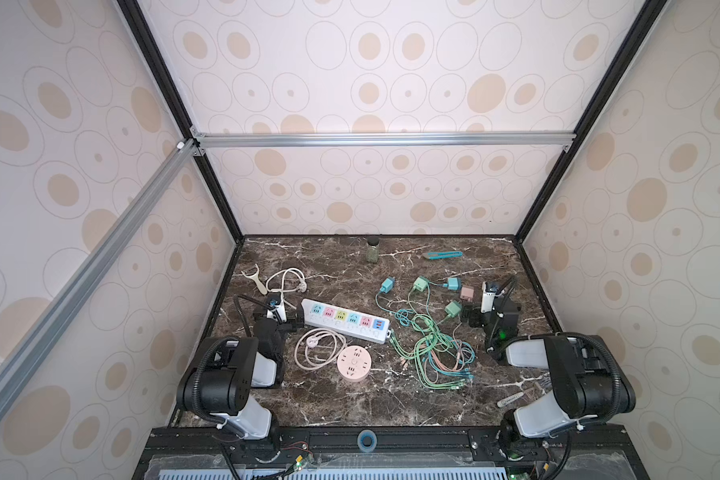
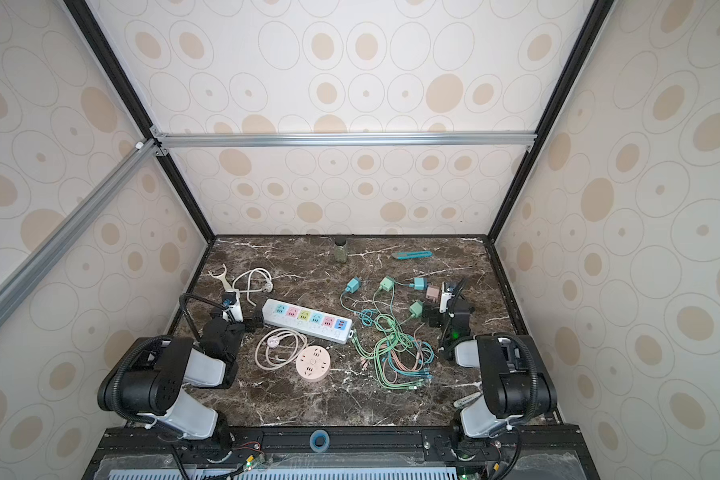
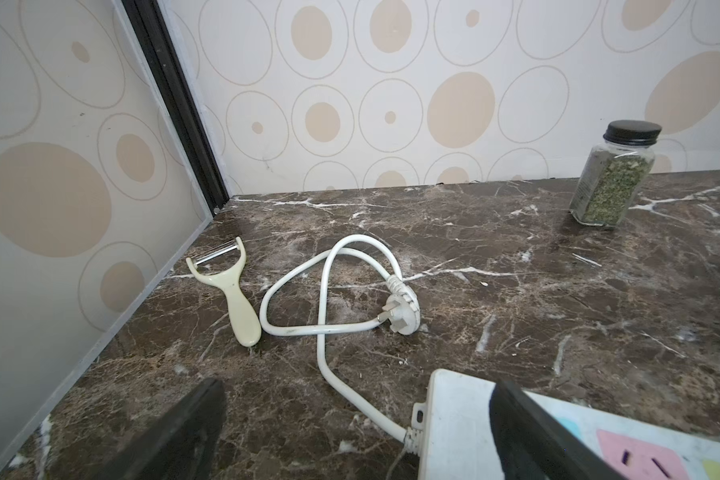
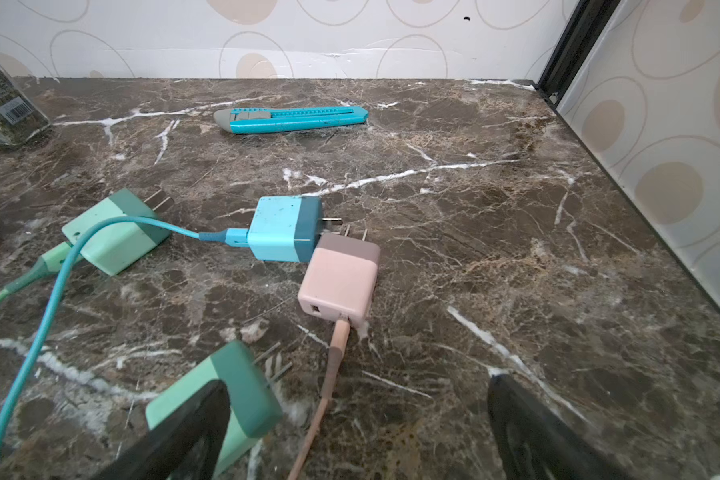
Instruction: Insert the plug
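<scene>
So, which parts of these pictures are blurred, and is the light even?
In both top views, even light, faint shadows, wide-angle stretch at the corners. Left wrist view: peeler sharp, left claw fingers blurred. Right wrist view: utility knife sharp, right claw fingers blurred.

White power strip (image 2: 308, 326), round pink socket (image 2: 313, 363) near it, tangled charger cables (image 2: 391, 353) at its right, spice jar (image 2: 340, 250) behind

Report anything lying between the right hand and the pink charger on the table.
Nothing blocks it. The right hand is open, with the pink charger straight ahead; only its own pink cable trails back toward it. A green charger lies beside one finger.
</scene>
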Controlling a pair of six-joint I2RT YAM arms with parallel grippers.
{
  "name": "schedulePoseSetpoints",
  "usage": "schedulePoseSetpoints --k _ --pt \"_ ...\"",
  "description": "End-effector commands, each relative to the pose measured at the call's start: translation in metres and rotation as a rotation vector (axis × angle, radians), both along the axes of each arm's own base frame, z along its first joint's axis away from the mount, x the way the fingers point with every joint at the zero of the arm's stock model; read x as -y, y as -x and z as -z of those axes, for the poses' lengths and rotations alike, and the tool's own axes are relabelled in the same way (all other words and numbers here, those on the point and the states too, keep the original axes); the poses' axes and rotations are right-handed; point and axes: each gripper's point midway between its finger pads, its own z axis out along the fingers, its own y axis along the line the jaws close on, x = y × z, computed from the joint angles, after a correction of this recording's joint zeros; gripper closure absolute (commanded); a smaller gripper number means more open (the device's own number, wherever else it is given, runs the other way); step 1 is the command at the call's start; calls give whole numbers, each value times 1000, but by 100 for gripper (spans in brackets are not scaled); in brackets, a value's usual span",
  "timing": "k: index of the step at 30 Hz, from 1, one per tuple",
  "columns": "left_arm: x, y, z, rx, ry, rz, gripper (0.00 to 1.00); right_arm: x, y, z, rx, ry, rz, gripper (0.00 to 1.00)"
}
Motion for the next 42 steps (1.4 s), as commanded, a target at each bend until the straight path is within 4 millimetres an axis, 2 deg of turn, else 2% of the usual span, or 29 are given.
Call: schedulePoseSetpoints --k 1,42 --pt "1 -6 -17 57 -11 7 1 -1 -5 -9 26 9 -9 0" --pt "-5 -7 -16 55 -5 -31 1 -1 -4 -9 28 9 -8 0"
